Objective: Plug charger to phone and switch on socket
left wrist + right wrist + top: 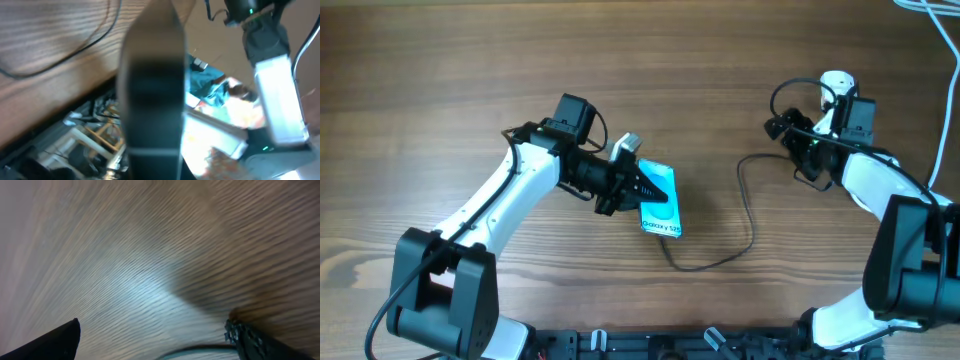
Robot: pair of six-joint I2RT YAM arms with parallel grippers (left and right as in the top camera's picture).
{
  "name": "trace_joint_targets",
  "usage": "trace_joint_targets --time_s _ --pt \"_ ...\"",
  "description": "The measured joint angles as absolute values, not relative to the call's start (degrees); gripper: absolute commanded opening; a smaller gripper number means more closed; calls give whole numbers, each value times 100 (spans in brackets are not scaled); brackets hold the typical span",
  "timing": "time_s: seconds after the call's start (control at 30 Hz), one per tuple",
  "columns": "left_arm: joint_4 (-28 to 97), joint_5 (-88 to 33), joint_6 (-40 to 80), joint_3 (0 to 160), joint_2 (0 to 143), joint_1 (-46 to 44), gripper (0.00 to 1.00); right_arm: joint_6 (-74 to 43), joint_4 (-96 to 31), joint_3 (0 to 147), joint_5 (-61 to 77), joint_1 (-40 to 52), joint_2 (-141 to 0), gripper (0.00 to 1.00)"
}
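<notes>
The phone point(662, 205), light blue with "Galaxy S25" on its screen, is at the table's middle with its middle between the fingers of my left gripper point(644, 185), which is shut on it. In the left wrist view the phone point(152, 90) shows as a dark blurred slab filling the centre. The charger point(750, 215) is a thin black cable looping from beside the phone's lower end toward my right gripper point(783, 128). That gripper point(152, 330) stands open just over the wood, with the cable point(200, 351) running between its fingers. The socket is partly in view beneath my right arm.
A thin white cord point(932, 18) crosses the table's far right corner. The left wrist view also shows the black cable point(95, 43) on the wood, the right arm point(275, 85) and the table's front edge with a frame below.
</notes>
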State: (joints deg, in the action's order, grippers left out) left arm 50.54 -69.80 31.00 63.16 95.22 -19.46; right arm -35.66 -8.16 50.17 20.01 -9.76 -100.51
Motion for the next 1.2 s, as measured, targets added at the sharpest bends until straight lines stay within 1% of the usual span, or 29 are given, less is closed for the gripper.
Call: trace_joint_targets --time_s 0.27,0.43,0.87,1.2 --pt "5052 -7000 4510 6316 9522 -1990 4 -3564 -805 5017 1772 -996 -10049 99" --pt "5052 -7015 5124 6316 9522 -2021 4 -3566 -805 5017 1763 -996 -10049 99" --pt "5052 -7706 5437 6316 9522 -2021 4 -3566 -799 5017 1747 -996 -10049 100" --pt "5054 -8576 5441 6316 9522 -2021 4 -3566 -799 5017 1747 -996 -10049 100"
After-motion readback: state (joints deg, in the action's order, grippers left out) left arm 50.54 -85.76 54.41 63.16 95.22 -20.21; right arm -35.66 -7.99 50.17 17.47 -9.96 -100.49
